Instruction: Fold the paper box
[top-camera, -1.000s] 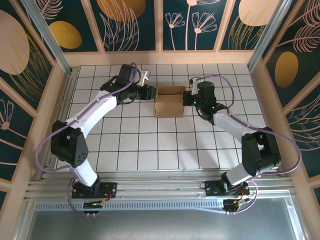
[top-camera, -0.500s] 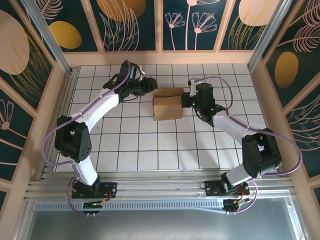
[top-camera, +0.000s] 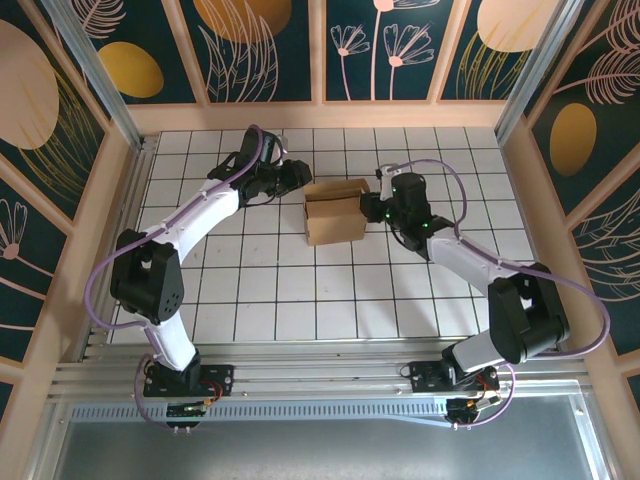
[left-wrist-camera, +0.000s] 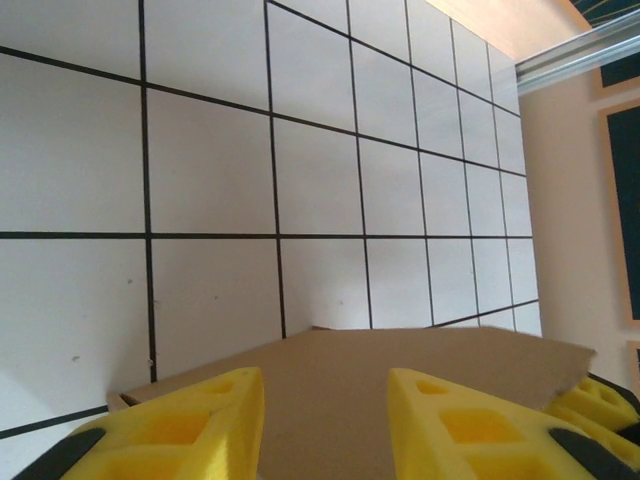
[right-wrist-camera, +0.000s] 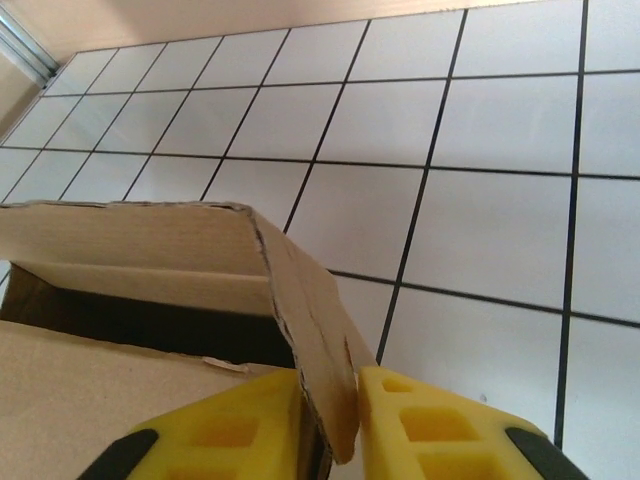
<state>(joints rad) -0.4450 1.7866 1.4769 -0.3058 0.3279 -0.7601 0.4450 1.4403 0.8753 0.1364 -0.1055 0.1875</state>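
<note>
The paper box (top-camera: 335, 215) is a brown cardboard shape partly raised, near the middle of the far half of the table. My left gripper (top-camera: 303, 178) is at its far left corner. In the left wrist view its yellow fingers (left-wrist-camera: 190, 420) stand apart over a flat cardboard panel (left-wrist-camera: 320, 350), and my left gripper (left-wrist-camera: 325, 400) holds nothing. My right gripper (top-camera: 368, 208) is at the box's right side. In the right wrist view my right gripper (right-wrist-camera: 330, 385) has a finger on each side of an upright side flap (right-wrist-camera: 310, 300), close against it. The box's dark inside (right-wrist-camera: 140, 320) shows to the left.
The table is white tile with a black grid (top-camera: 300, 290). Wooden walls (top-camera: 320, 115) close it in at the back and sides, and aluminium rails (top-camera: 320, 385) run along the near edge by the arm bases. Open tiles lie in front of the box.
The left arm has turned its wrist, its gripper staying at the box's far left corner. The box has shifted slightly. The right gripper stays at the right flap.
</note>
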